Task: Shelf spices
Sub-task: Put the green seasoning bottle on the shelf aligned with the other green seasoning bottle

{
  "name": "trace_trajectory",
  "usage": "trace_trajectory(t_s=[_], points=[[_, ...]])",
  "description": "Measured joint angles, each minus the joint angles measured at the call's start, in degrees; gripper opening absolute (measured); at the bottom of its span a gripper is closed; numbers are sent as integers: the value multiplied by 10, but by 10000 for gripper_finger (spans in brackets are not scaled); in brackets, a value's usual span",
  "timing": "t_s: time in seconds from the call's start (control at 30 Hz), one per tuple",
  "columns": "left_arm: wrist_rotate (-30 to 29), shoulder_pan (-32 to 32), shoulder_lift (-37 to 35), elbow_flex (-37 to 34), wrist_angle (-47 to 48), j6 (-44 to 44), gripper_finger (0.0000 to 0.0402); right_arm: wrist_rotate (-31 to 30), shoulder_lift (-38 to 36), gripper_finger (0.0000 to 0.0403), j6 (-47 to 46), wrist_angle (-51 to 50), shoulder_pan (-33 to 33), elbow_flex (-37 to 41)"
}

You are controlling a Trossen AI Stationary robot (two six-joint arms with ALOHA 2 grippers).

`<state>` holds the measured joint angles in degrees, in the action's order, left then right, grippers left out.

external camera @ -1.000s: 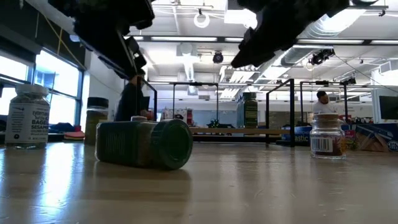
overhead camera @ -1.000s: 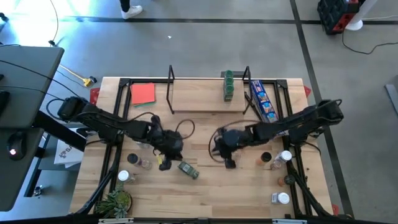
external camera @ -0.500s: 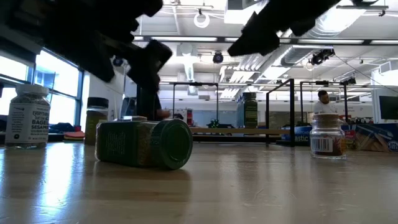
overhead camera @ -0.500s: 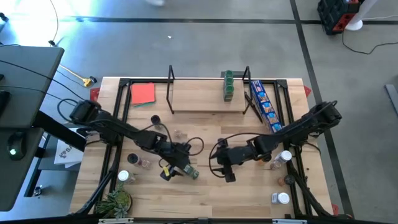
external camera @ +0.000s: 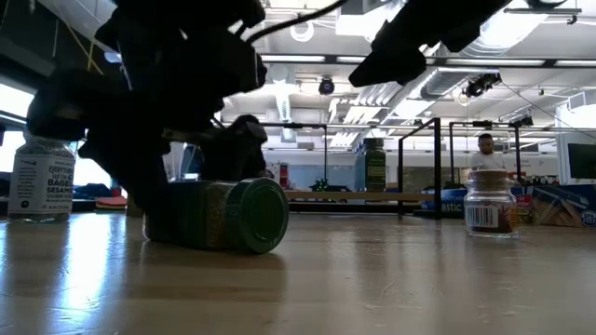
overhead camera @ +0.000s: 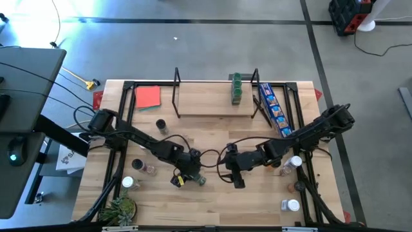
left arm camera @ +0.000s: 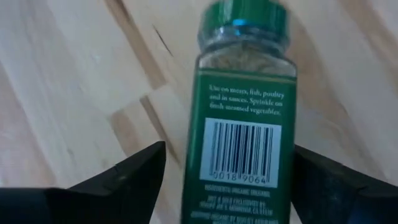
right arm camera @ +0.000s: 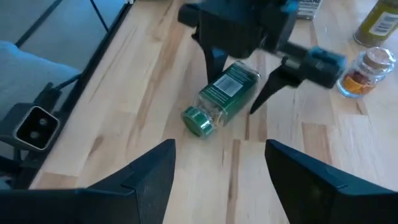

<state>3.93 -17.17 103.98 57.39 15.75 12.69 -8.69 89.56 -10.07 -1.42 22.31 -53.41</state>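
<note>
The left gripper (overhead camera: 188, 174) has come down over the green-capped, green-labelled clear spice jar (overhead camera: 197, 177) that lies on its side on the light wooden table (overhead camera: 219, 203), where a second ago it hung higher and further toward the table's left edge. Its jaws now stand spread wide, one finger (left arm camera: 124, 180) on each side of the jar, without closing on it; earlier they were nearly shut. The jar has not moved. The right gripper (overhead camera: 233, 173) has shifted slightly nearer the jar and also stands open, holding nothing, hovering just beside it above the table. On the low shelf with a pale wooden board and black metal end frames (overhead camera: 206, 103), three green-capped jars (overhead camera: 237, 89) stand at the right end as before.
</note>
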Motion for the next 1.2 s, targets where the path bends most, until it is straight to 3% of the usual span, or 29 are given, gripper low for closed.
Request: trace_trajectory(t_s=[0.1, 0.23, 0.37, 0.47, 0.63, 0.77, 0.93, 1.2], points=[[1, 3, 7, 0, 0, -9, 266, -4, 15, 244, -2, -1, 6, 0], [1, 18, -2, -7, -1, -44, 193, -6, 40, 244, -1, -1, 18, 0], [54, 45, -42, -51, -64, -66, 192, -14, 43, 244, 12, 4, 21, 0], [136, 75, -75, -114, -207, -117, 192, -22, 29, 244, 53, 0, 21, -7], [268, 127, -84, -215, -503, -243, 192, -28, 16, 244, 208, 3, 16, -37], [338, 151, -73, -248, -657, -311, 192, -30, 17, 244, 269, 41, -6, -53], [379, 155, -73, -260, -762, -354, 192, 12, 6, 243, 313, 112, -40, -56], [387, 161, -73, -261, -786, -351, 192, 110, 2, 247, 320, 157, -82, -56]])
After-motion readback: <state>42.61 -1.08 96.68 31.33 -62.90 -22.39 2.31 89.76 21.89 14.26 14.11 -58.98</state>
